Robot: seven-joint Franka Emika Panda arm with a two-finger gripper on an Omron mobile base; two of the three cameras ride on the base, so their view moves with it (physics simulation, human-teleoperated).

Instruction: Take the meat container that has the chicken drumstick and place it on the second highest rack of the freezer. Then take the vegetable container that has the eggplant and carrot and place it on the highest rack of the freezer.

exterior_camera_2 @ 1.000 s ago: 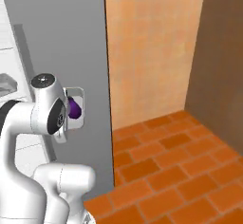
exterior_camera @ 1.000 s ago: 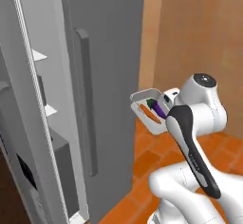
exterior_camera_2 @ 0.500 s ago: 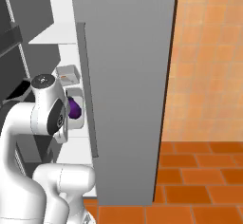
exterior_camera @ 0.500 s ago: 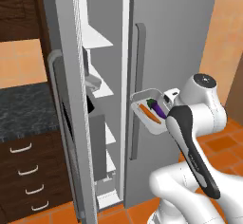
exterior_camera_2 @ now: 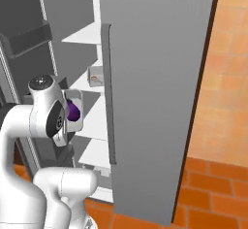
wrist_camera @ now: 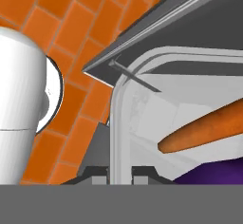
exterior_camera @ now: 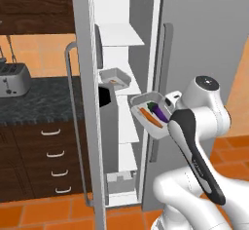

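While fingers (wrist_camera: 120, 171) pinch its rim, white rounded vegetable container (exterior_camera: 147, 118), tapered carrot (exterior_camera: 150, 118), glossy eggplant (exterior_camera: 158, 111).

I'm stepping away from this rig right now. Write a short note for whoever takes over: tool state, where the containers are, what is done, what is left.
Tool: shut on the vegetable container, pinching its rim; the carrot and the eggplant are inside, the container tilted.
Meat container: on a rack inside the open freezer, second from the top of those in view. That part looks done.
Left: lift the vegetable container to the highest rack and release.
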